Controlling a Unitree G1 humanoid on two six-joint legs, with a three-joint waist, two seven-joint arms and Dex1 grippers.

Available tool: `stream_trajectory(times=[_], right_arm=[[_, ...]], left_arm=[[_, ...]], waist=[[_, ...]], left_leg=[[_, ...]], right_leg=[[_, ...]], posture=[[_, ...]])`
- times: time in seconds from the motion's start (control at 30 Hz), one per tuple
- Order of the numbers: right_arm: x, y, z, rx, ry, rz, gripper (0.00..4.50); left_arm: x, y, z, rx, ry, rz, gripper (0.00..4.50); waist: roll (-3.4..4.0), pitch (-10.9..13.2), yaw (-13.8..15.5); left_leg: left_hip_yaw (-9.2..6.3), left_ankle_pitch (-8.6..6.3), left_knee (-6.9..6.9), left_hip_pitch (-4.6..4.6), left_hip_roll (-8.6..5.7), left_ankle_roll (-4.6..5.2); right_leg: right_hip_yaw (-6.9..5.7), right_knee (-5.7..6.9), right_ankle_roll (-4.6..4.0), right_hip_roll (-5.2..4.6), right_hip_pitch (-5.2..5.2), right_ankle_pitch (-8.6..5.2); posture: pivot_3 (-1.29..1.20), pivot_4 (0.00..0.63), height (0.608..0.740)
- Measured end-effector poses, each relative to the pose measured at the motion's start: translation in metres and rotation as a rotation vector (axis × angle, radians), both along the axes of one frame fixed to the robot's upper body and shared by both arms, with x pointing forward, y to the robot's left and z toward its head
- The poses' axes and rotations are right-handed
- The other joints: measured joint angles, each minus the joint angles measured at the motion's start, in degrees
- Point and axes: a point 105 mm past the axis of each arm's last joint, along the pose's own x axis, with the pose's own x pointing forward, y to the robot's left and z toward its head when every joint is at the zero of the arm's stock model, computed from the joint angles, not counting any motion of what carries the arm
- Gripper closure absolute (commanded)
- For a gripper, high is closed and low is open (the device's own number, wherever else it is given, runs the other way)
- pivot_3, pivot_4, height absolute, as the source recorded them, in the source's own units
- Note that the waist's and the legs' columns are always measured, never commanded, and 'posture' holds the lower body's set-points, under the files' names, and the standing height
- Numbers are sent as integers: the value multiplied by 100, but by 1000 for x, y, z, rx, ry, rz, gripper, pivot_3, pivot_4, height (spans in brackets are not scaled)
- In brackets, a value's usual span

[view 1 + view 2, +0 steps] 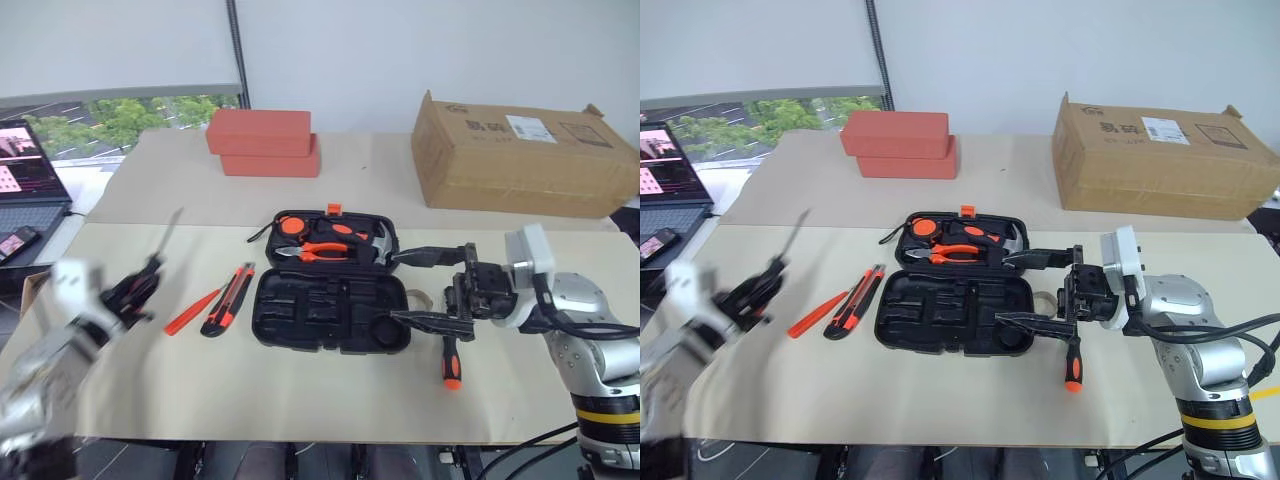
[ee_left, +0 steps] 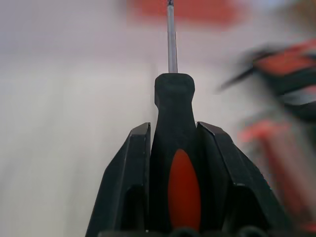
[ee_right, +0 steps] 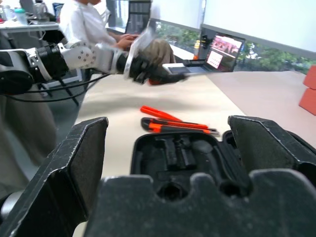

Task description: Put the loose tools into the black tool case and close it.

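Clearly screwdriver [image 2: 174,148] in left claw [image 2: 175,163].

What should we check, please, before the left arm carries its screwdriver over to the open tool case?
1. Grip on the screwdriver: ok, the left gripper is clamped on its handle, shaft pointing out ahead.
2. Black tool case open: ok, lid back, moulded slots bare in the near half.
3. Path over the case: not ok, the right gripper hangs open at the case's right edge.
4. Utility knife and thin orange strip tool: ok, lying left of the case, below the route.
5. Second screwdriver: ok, on the table right of the case.
6. Matching slot: cannot tell.
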Motion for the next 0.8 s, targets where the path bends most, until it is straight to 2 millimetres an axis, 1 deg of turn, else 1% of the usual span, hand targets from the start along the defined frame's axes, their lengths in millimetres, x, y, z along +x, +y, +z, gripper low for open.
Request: stream_trajectory(times=[0.03,0.07,0.13,0.2,0.23,0.27,0.3,0.33,0.37,0.4,0.43,0.5,0.6,0.7,0.8], right_arm=[[1,-1,-1,0,6,-6,0],[1,-5,-4,-7,15,-25,0],[3,-15,-11,-31,29,-74,0],[3,-20,-13,-40,26,-97,0],[2,-26,-14,-40,24,-128,0],[1,-29,-14,-39,22,-146,0],[1,-32,-15,-38,19,-167,0],[0,-35,-15,-37,19,-180,0],[-1,-39,-16,-36,17,-205,0],[-2,-39,-16,-37,16,-215,0],[-4,-41,-16,-38,10,-227,0],[-8,-42,-17,-41,3,-245,0],[-11,-48,-19,-42,5,-287,0],[-14,-56,-25,-55,13,-332,0],[-16,-63,-27,-67,4,-362,0]], left_arm=[[0,-8,4,14,-15,-38,3527],[2,-23,8,57,-35,-121,3527],[4,-53,7,193,-60,-300,3527],[5,-68,1,298,-71,-400,3527],[8,-80,-9,454,-92,-507,3527],[9,-85,-16,552,-99,-568,3527],[10,-89,-27,680,-106,-646,3527],[11,-91,-33,729,-107,-683,3527],[14,-94,-39,760,-105,-723,3527],[18,-98,-41,764,-107,-740,3527],[21,-101,-42,782,-117,-763,3527],[32,-102,-46,843,-133,-776,3527],[40,-102,-53,862,-137,-770,3527],[42,-108,-62,840,-132,-786,3527],[42,-109,-65,831,-134,-789,3527]], waist=[[2,-2,-8],[7,-4,-40],[8,-4,-104],[8,-4,-135],[8,-4,-135],[8,-4,-131],[9,-5,-145],[9,-5,-155],[8,-4,-158],[6,-3,-151],[6,-3,-146],[6,-3,-138],[6,-3,-147],[5,-3,-143],[6,-3,-146]], left_leg=[[2,18,0,1,0,22],[10,24,-2,4,0,9],[15,29,-6,0,-1,1],[16,31,-6,1,2,-3],[13,32,-5,-1,2,-5],[15,32,-5,-1,2,-7],[20,31,-6,0,4,-6],[24,28,-5,0,7,-3],[21,23,-5,-1,8,6],[19,10,-1,-6,10,29],[19,8,2,-10,12,32],[16,6,3,-9,11,36],[18,3,5,-7,9,41],[18,0,10,-9,7,46],[18,0,10,-4,7,47]], right_leg=[[2,0,0,2,2,0],[11,0,2,7,0,-2],[13,-2,4,25,-7,-6],[19,-2,4,37,-7,-10],[19,-4,4,46,-6,-13],[20,-6,4,50,-6,-13],[28,-6,4,53,-9,-13],[37,-5,4,54,-11,-13],[39,-4,5,55,-11,-13],[36,-4,7,56,-14,-14],[38,-3,7,58,-17,-14],[37,-3,8,58,-16,-15],[41,-2,12,56,-14,-17],[40,-2,16,53,-12,-19],[42,0,17,54,-10,-19]], posture=[[0,150,711],[0,150,711],[0,150,711],[0,150,711],[0,150,711],[0,150,711],[0,150,711],[0,150,711],[0,150,711],[0,150,711],[0,150,711],[0,150,711],[0,150,711],[0,150,711],[0,150,711]])
